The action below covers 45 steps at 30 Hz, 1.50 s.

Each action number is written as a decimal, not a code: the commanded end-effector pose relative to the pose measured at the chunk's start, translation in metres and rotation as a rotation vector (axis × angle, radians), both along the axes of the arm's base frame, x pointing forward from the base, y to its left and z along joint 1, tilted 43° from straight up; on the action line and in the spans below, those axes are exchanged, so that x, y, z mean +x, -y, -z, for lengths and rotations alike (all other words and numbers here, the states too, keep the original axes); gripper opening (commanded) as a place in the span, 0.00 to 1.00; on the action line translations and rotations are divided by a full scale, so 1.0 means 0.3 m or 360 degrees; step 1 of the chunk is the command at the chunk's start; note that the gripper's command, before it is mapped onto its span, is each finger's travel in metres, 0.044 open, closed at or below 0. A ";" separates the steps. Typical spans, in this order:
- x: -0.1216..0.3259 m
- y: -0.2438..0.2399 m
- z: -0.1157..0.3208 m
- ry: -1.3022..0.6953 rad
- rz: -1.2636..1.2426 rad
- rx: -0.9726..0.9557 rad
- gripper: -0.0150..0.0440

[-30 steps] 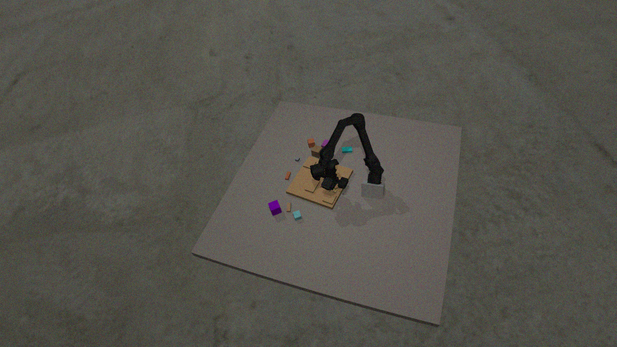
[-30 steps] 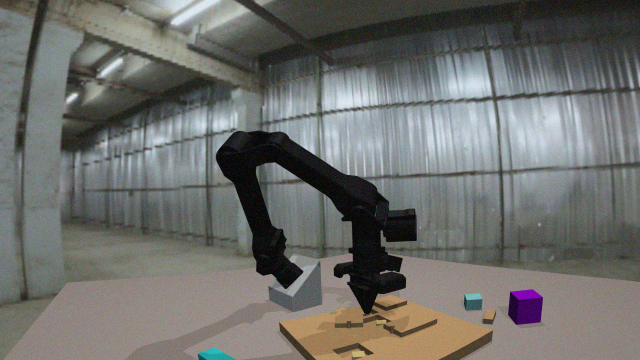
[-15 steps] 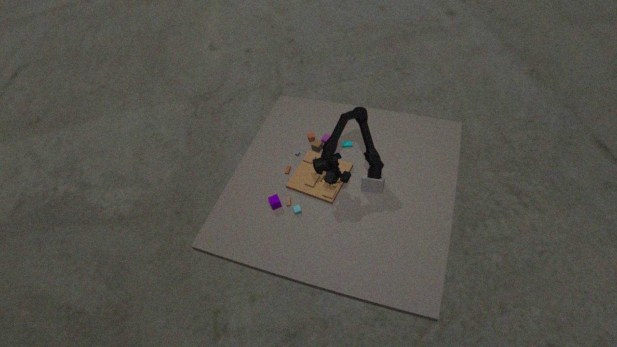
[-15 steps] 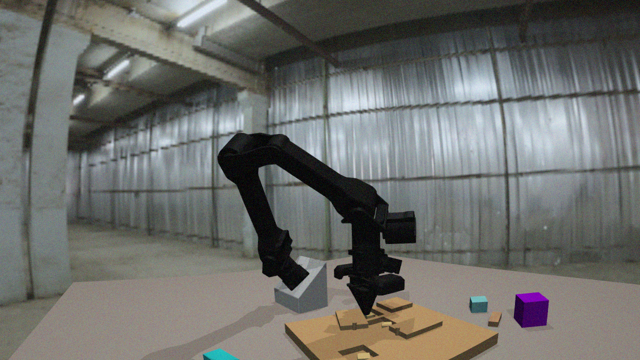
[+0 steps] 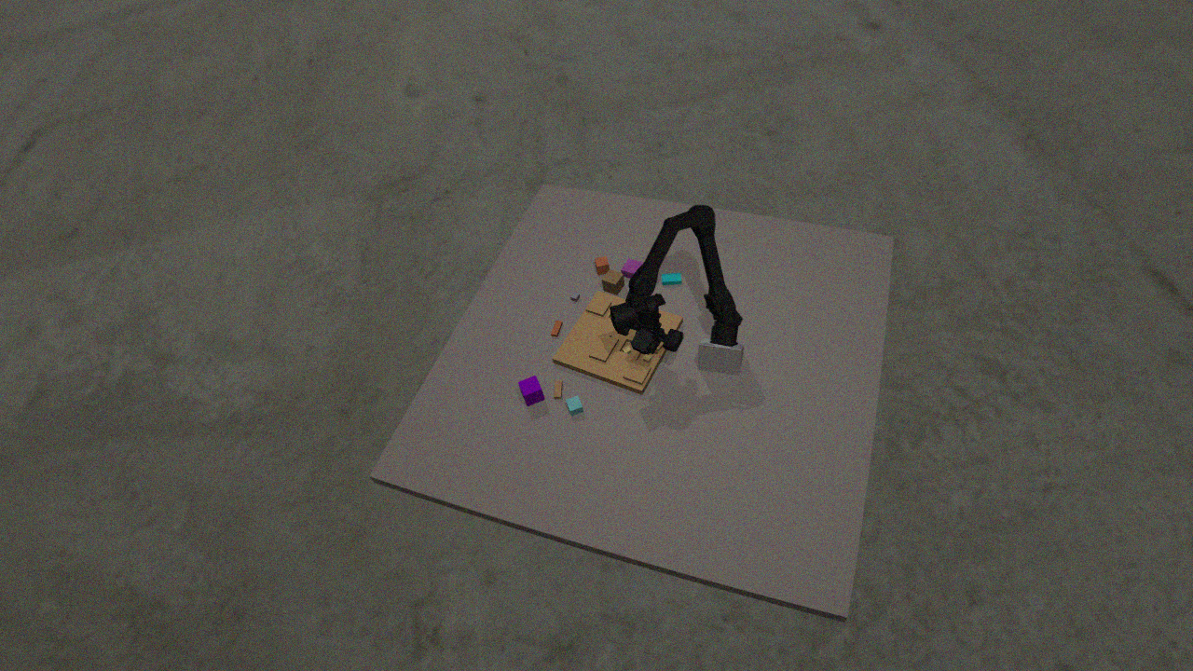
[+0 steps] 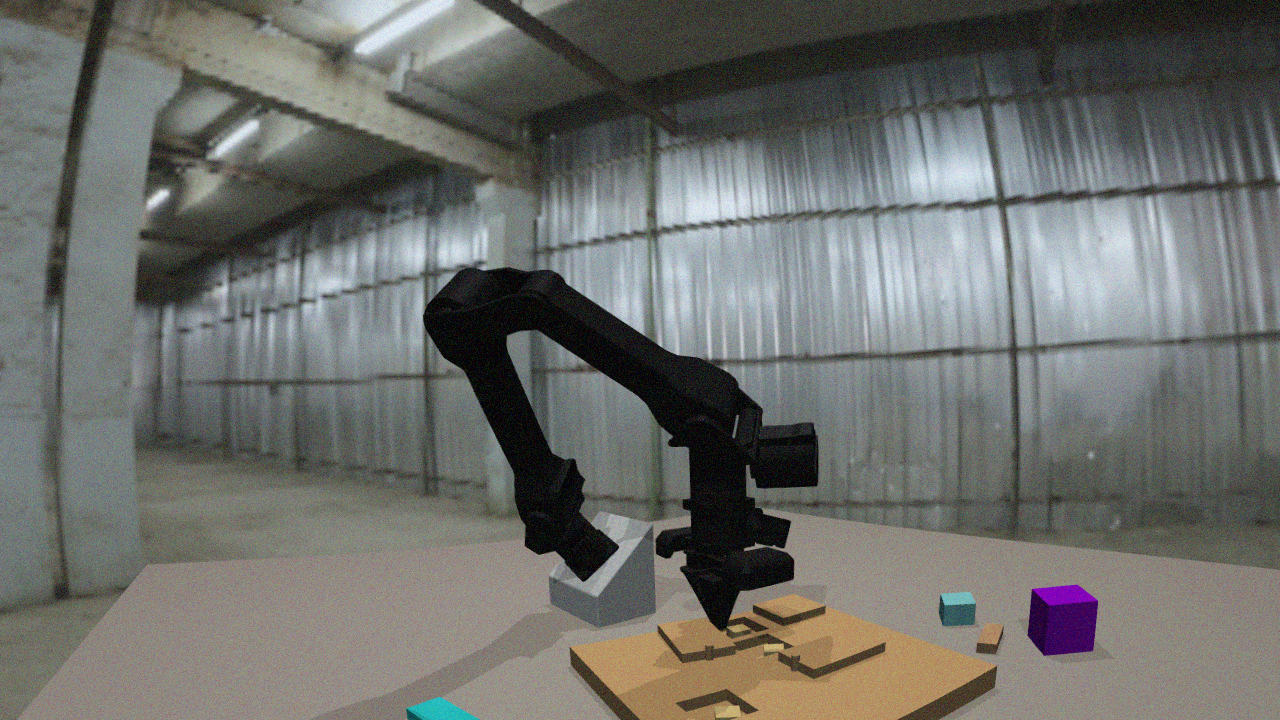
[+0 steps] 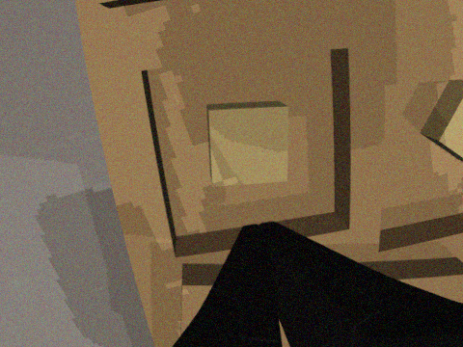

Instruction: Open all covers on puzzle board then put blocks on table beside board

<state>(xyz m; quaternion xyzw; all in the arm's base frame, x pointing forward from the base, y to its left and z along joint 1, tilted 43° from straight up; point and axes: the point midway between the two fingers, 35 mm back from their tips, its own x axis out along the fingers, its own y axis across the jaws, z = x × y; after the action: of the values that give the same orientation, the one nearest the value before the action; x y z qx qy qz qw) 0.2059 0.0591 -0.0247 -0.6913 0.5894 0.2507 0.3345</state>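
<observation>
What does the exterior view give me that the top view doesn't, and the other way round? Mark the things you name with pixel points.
Only exterior: the closed gripper's fingertips (image 6: 721, 625) low over the board, and the corrugated metal wall (image 6: 805, 268).

Only top: the magenta block (image 5: 631, 267), the orange cube (image 5: 601, 265) and the larger brown block (image 5: 612, 281), beyond the board's far side from the purple cube.

Both: the puzzle board (image 5: 575, 354) (image 6: 930, 671), purple cube (image 5: 530, 390) (image 6: 1062, 619), pale cyan cube (image 5: 573, 405) (image 6: 956, 608) and grey arm base (image 5: 719, 359) (image 6: 626, 582).
</observation>
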 end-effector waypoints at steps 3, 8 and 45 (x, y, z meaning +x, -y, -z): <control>-0.024 0.027 -0.012 -0.0009 0.0008 -0.0003 0.25; -0.037 0.042 -0.022 -0.0009 0.0008 -0.0004 0.25; -0.063 -0.053 -0.124 -0.0012 0.0007 0.0002 0.25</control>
<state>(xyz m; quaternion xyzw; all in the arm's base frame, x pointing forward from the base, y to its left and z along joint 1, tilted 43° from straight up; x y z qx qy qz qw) 0.1877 0.0700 0.0082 -0.6905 0.5923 0.2530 0.3291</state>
